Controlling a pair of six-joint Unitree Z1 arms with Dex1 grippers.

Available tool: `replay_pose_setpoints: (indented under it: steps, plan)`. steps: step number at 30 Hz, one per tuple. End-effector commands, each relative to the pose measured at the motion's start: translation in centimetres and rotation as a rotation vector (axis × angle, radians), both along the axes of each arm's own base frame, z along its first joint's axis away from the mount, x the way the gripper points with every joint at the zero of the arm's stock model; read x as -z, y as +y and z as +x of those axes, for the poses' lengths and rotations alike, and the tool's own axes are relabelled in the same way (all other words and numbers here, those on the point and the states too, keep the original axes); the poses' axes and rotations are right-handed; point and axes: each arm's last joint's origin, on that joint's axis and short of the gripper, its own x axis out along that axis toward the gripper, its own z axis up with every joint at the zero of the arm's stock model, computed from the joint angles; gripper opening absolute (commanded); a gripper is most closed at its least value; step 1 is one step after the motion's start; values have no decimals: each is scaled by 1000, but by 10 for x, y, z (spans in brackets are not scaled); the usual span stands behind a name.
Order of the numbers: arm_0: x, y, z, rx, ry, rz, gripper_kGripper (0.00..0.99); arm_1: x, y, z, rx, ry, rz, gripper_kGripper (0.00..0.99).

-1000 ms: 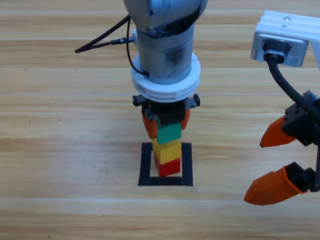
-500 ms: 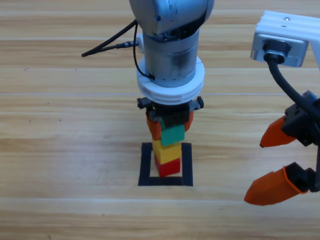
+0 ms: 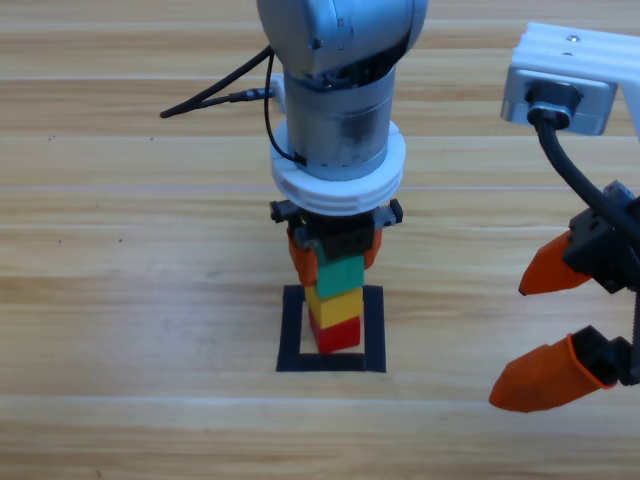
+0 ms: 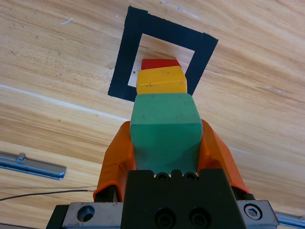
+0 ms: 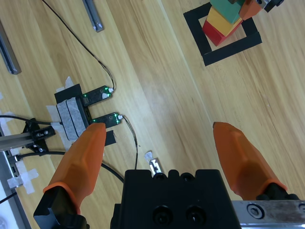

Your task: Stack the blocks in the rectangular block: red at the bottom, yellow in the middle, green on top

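While left claw (image 3: 334, 262) grips green (image 3: 340, 273) on yellow (image 3: 334, 305) over red (image 3: 337, 334) inside the rectangular block (image 3: 291, 330) mid-worktop, contact looks seated, probably; right claw (image 3: 555, 325) waits apart by the right edge.

Left tool (image 4: 166, 143) clamped, right tool (image 3: 560, 322) agape

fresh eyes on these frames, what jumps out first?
The three-cube tower inside the black tape square at the table's middle: red cube at the bottom, yellow cube on it, green cube on top. The left gripper comes straight down over it, jaws shut on the green cube. The right gripper hangs open at the right edge, well clear of the stack.
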Motion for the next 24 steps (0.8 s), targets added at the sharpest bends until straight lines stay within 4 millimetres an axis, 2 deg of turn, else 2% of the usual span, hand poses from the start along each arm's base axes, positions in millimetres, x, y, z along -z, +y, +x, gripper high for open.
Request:
replay_pose_setpoints:
  steps: [1,24]
  plan:
    - [17,-5,-4,9,39,40,58,9,-6,0,5,20,-23,988]
    - [30,-8,-2,15,57,64,58,9,-6,0,3,21,-24,988]
